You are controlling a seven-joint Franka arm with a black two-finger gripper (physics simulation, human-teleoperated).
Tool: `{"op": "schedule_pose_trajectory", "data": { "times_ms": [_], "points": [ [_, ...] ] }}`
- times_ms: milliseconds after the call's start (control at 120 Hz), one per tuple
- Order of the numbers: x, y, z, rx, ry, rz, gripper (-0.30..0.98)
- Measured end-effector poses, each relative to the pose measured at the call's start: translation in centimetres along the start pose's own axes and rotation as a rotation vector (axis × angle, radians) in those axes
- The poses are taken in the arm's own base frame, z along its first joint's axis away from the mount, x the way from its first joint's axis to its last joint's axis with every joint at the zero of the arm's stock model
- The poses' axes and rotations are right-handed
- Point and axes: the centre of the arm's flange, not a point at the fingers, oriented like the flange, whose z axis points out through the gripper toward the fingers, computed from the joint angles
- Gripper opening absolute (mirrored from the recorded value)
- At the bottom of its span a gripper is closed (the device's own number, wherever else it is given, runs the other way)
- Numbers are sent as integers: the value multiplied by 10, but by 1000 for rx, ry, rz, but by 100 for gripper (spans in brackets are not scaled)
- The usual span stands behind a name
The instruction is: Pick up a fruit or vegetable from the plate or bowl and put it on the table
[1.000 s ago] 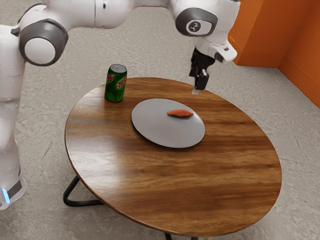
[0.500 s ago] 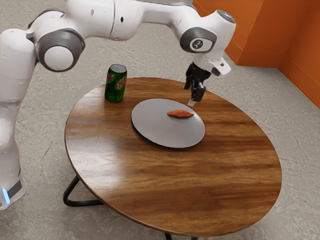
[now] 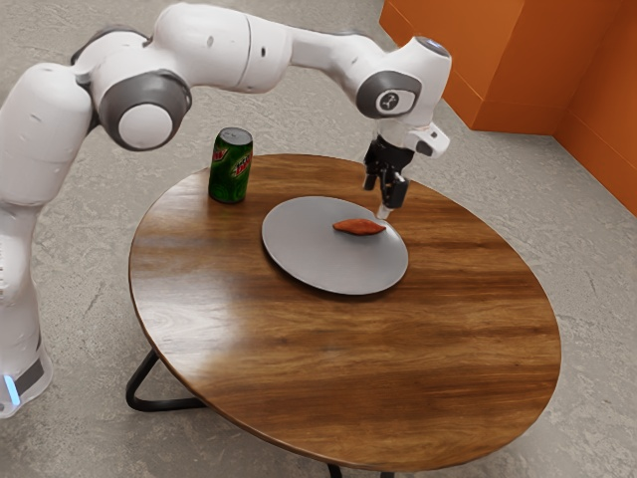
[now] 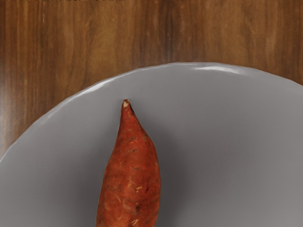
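- One round wooden table [image 3: 448, 349], its legs [image 3: 164, 404] cut off below in the exterior view.
- White arm [image 3: 204, 45], partly cut off at the exterior view's left; reaches lower than before.
- Gray plate [image 3: 318, 264], cropped in wrist view.
- Green can [image 3: 231, 171], upright on table, lettering hard to read.
- Black gripper [image 3: 378, 203], open, fingertips hard to make out; lower and closer to the plate than before.
- Sweet potato [image 3: 358, 227], on plate, unmoved, near the gripper; one end cut off in wrist view.
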Motion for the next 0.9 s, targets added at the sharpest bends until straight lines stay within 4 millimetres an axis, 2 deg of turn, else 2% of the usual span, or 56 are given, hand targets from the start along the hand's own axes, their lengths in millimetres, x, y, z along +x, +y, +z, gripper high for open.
{"op": "schedule_pose_trajectory", "data": {
  "times_ms": [158, 267, 333, 608, 742, 900],
  "points": [
    [1, 0, 18, -22, -12, -5, 69],
    [-17, -7, 25, -31, -34, -20, 69],
    [-21, -10, 27, -31, -35, -26, 69],
    [-17, -12, 41, -28, -27, -27, 69],
    [-17, -21, 47, -27, -29, -38, 69],
    [-14, -22, 57, -26, -36, -36, 69]
  ]
}}
